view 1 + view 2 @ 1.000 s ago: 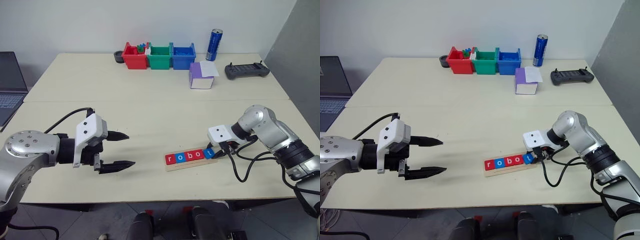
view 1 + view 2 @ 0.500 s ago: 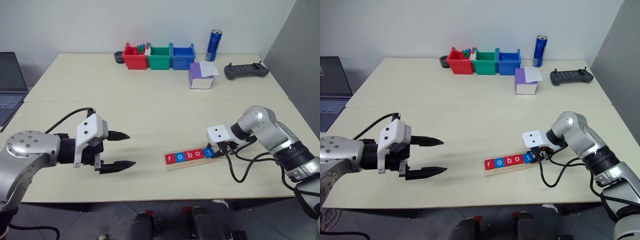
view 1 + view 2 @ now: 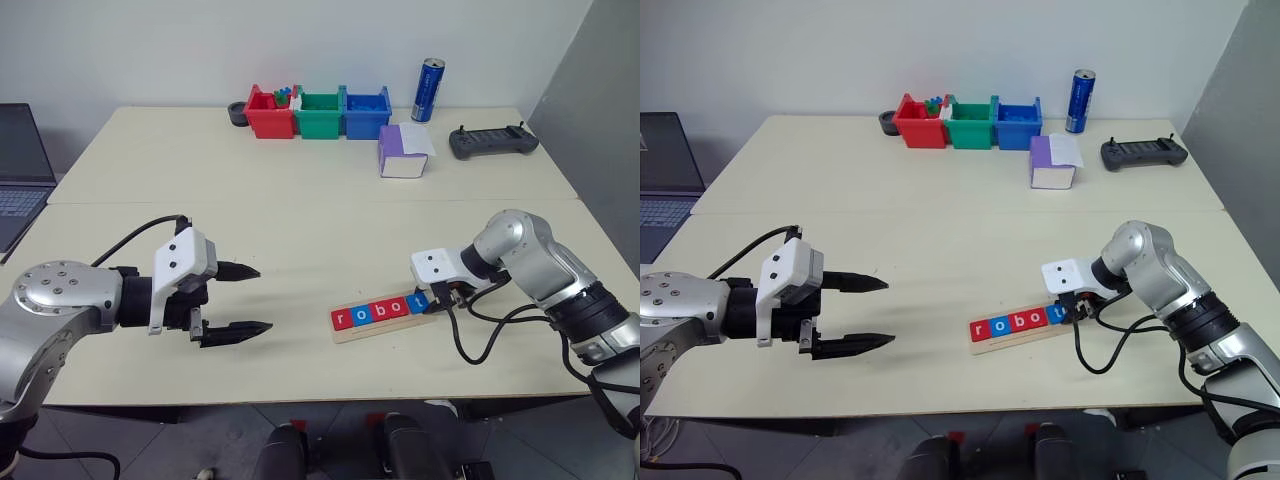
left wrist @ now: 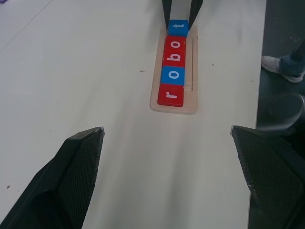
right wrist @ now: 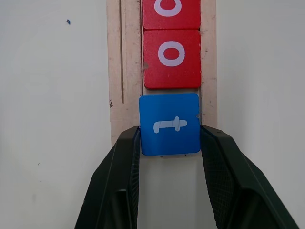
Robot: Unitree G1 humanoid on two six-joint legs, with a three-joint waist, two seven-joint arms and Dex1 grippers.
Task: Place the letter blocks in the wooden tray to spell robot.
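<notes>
Left gripper (image 3: 238, 298) held level above the tabletop (image 3: 300, 230), jaws spread wide. Right gripper (image 5: 169, 143) angled steeply downward, jaws closed on the blue t block (image 5: 170, 124).

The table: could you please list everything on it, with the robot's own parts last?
Table: one, cream.
Tray: one, pale wood, near edge, right of centre.
Letter blocks: five, red r, blue o, red b, red o, blue t, in the tray.
Bins: three, red, green, blue, far edge.
Can: one, blue, right of the bins.
Box: one, purple and white, before the can.
Controller: one, dark grey, far right.
Black dish: one, left of the bins.
Laptop: one, far left.
Left gripper: fingers open, over bare table.
Right gripper: fingers on the t block.
</notes>
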